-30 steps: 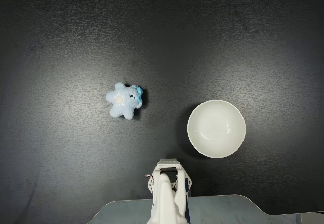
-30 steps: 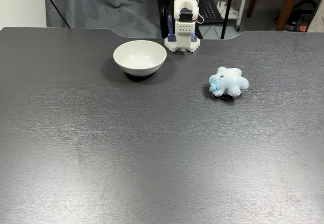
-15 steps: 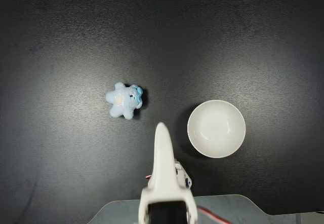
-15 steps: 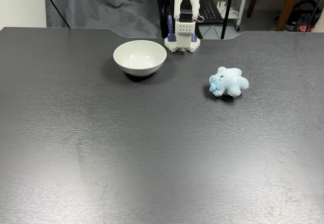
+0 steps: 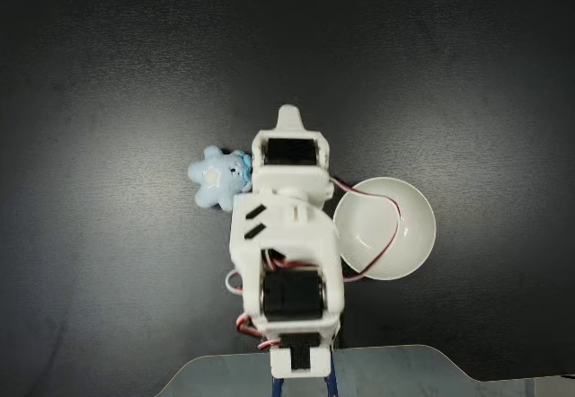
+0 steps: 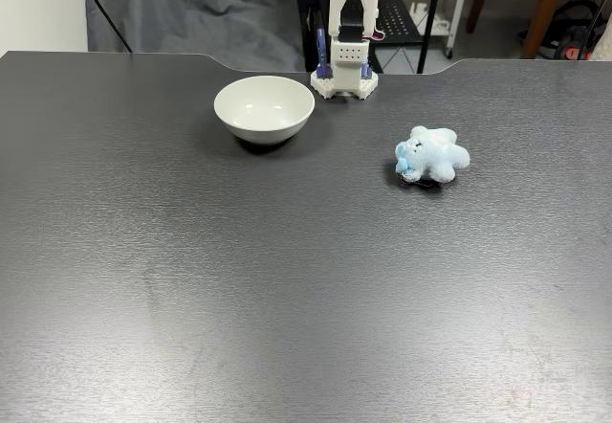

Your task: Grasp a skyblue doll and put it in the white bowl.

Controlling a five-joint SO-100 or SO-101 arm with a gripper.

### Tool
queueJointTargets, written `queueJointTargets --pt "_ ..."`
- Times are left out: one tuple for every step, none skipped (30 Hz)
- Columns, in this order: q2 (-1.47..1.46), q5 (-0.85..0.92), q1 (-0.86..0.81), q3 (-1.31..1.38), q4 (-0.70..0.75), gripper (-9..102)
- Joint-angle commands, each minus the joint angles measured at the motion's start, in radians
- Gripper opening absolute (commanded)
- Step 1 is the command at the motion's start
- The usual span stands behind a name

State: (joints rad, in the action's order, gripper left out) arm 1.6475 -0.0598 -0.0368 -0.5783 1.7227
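The skyblue doll (image 5: 214, 178) (image 6: 432, 155) lies on the black table, its turquoise bit facing the white bowl (image 5: 410, 226) (image 6: 264, 107). The bowl stands upright with nothing in it. In the top-down fixed view my white arm (image 5: 286, 235) rises close to the camera and covers the doll's right edge and the bowl's left rim. The gripper (image 5: 287, 112) shows as one narrow white tip beyond the wrist; whether its jaws are apart is not visible. In the front fixed view the arm base (image 6: 344, 64) stands at the table's far edge, between bowl and doll, and the arm runs out of frame at the top.
The dark table (image 6: 287, 279) stretches wide in front of bowl and doll. A grey cloth (image 6: 191, 21) and chair legs (image 6: 550, 7) stand behind the far edge. Red and white servo cables (image 5: 373, 208) loop from the arm over the bowl.
The arm has swung down and forward from its upright pose at the base. It now reaches high over the table between doll and bowl. Doll and bowl have not moved.
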Motion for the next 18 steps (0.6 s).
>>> queueJointTargets --pt "-0.075 0.008 0.002 0.025 0.052 -1" --pt "-0.084 0.009 0.002 0.006 0.052 -1" --pt "-0.086 0.009 0.002 -0.026 0.052 -1" --pt "-0.083 0.009 0.002 -0.075 0.052 -1" --pt "-0.08 0.009 0.002 -0.138 0.052 -1" --pt "-0.077 0.009 -0.002 -0.209 0.052 -1" --pt "-0.071 0.009 -0.006 -0.284 0.052 -1" --pt "-0.061 0.009 -0.008 -0.356 0.052 -1" --pt "-0.044 0.009 -0.008 -0.428 0.052 -1" --pt "-0.021 0.009 -0.006 -0.491 0.051 -1" --pt "0.006 0.009 0.002 -0.549 0.051 -1" --pt "0.032 0.009 0.003 -0.594 0.049 -1" --pt "0.058 0.009 0.005 -0.624 0.046 -1" --pt "0.081 0.009 0.005 -0.649 0.046 -1" --pt "0.094 -0.002 0.005 -0.661 0.046 -1" --pt "0.098 0.008 0.003 -0.663 0.046 -1" --pt "0.104 0.008 -0.008 -0.661 0.046 -1" --pt "0.106 0.008 -0.009 -0.661 0.046 -1"
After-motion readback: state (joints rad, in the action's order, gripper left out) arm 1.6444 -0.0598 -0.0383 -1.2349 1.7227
